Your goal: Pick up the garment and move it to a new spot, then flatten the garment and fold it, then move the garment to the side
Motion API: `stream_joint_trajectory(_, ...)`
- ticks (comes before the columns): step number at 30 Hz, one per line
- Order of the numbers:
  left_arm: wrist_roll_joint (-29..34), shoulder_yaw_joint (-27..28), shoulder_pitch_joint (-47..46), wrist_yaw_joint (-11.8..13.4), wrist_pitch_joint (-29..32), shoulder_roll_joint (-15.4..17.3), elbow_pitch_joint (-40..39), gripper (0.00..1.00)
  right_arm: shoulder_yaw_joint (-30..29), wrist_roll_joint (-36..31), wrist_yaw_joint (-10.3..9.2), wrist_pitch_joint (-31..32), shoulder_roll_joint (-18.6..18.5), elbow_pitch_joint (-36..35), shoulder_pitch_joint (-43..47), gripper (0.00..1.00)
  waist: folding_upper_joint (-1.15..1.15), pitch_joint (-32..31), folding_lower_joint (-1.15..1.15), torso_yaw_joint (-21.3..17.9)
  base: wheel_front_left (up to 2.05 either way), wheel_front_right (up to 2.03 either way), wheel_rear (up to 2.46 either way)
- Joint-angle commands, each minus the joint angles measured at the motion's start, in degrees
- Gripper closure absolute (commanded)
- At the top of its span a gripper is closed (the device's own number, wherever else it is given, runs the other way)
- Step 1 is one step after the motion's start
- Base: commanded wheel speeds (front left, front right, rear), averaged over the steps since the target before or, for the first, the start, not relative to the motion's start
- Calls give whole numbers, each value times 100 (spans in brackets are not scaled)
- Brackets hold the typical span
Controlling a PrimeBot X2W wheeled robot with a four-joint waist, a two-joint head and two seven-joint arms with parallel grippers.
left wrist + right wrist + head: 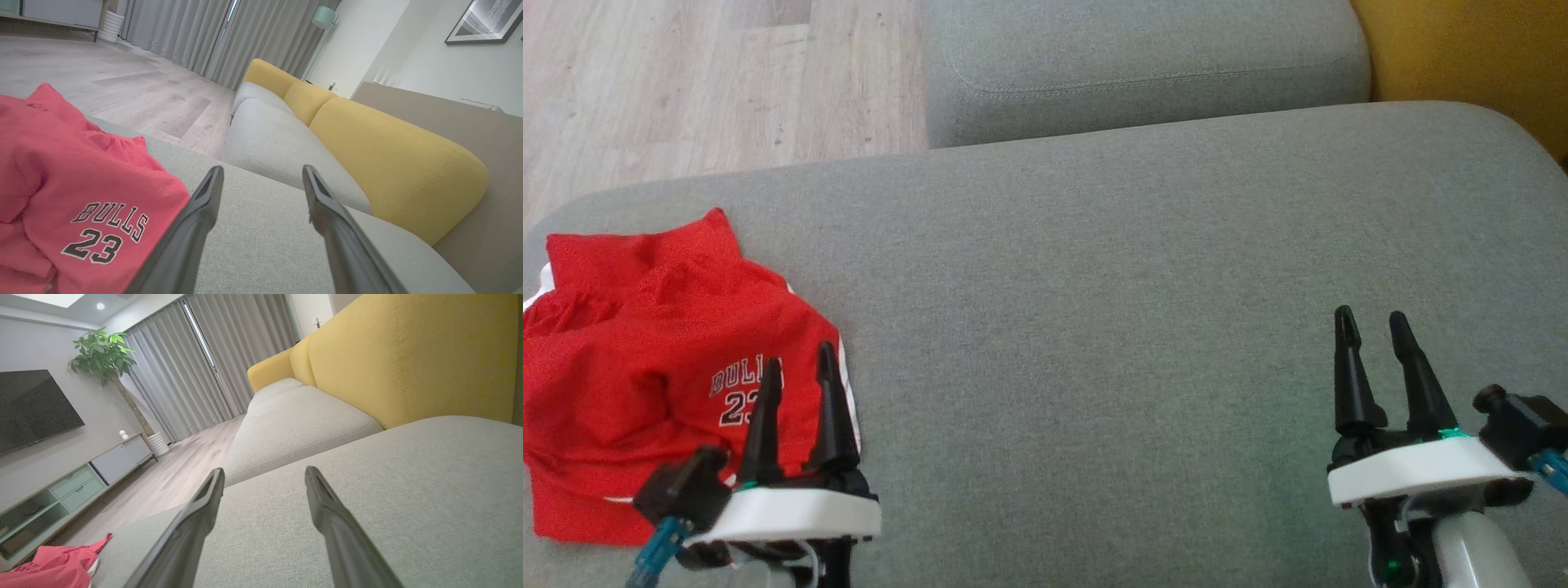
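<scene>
Crumpled red fabric garment with white trim and BULLS 23 print (645,359) lies bunched at lower left of head view, on the grey fabric sofa seat (1135,327), near its left end. Left pincer (799,356) sits at lower left, fingers spread wide, gripping nothing. Its tips overlap the garment's right edge in head view; cannot tell if they touch. In left wrist view the same fingers are over bare grey seat, with the garment just beside the left finger at lower left of frame. Right pincer (1370,314) is at lower right of head view, also wide open and empty, over bare seat, well apart from the garment. In right wrist view the garment shows at the bottom left corner. Second grey seat cushion (1143,73) top centre, yellow back cushions (388,163) at right of left wrist view, light wood floor (686,82) upper left.
</scene>
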Motion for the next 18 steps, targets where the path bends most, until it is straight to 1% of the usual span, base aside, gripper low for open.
stream_joint_trajectory(1,146,64,-134,23,-76,46,-236,0,128,-156,-3,-75,-41,-248,-188,0,0,0,0,-2,0,0,0)
stream_joint_trajectory(4,363,-25,-125,-1,-127,74,-192,0,162,-407,-3,-126,-42,-269,-187,0,0,-5,0,-15,0,0,0)
stream_joint_trajectory(9,805,-175,-137,55,-211,136,-147,0,191,-852,-3,-210,-43,-275,-190,0,0,-18,0,-33,0,0,0)
stream_joint_trajectory(18,1589,-484,-153,279,-365,275,-58,0,274,-1632,-3,-362,-46,-286,-198,0,0,-51,0,-49,0,0,0)
